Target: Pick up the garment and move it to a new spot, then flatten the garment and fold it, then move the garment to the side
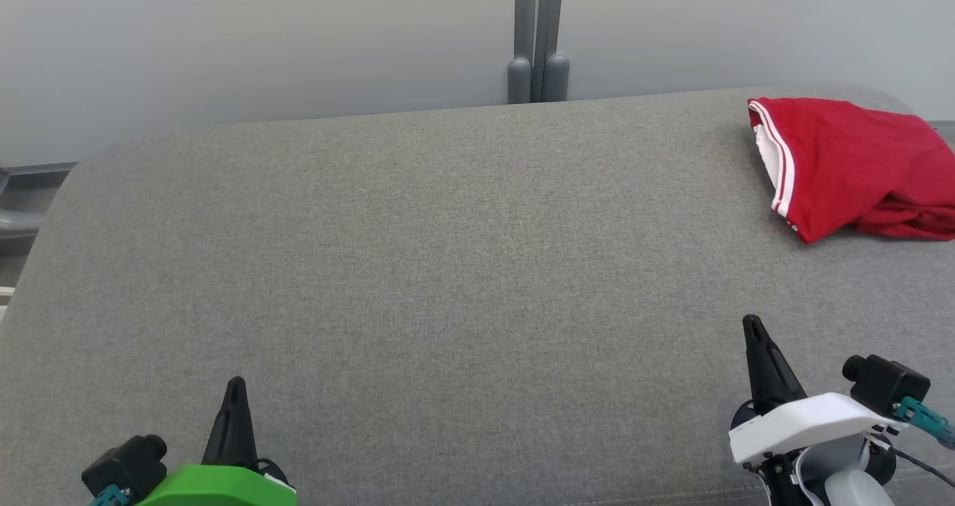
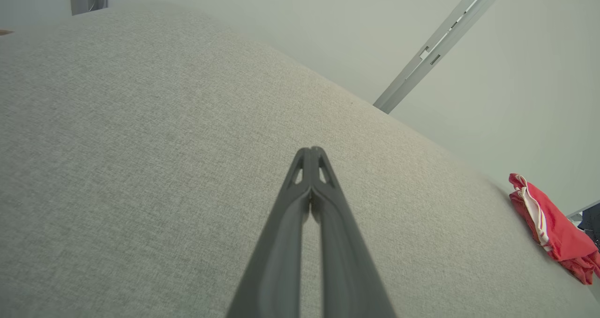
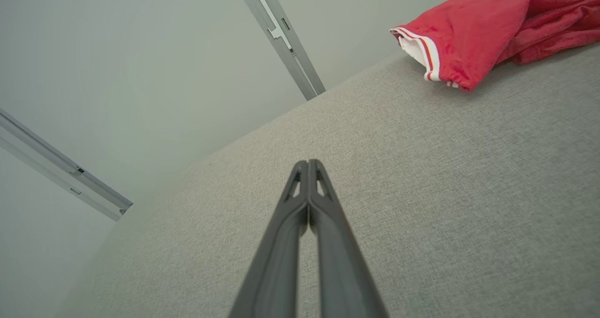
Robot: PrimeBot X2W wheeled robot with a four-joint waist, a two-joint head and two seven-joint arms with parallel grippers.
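Observation:
The garment [image 1: 850,164] is red with white stripes along one edge, lying bunched at the far right of a grey fabric surface [image 1: 448,267]. It also appears at the right edge of the left wrist view as the garment [image 2: 558,231], and at the top right of the right wrist view as the garment [image 3: 478,25]. My left gripper [image 1: 236,383] rests shut at the lower left, far from the cloth, its tips together [image 2: 310,150]. Lower right, my right gripper [image 1: 752,322] is shut too, tips touching [image 3: 308,162], holding nothing, well short of the garment.
A pale wall rises behind the surface, with a grey vertical post [image 1: 539,36] at the back centre. The surface's rounded far edge runs along the wall and curves down at the left [image 1: 52,207]. Metal rails [image 3: 281,32] cross the wall.

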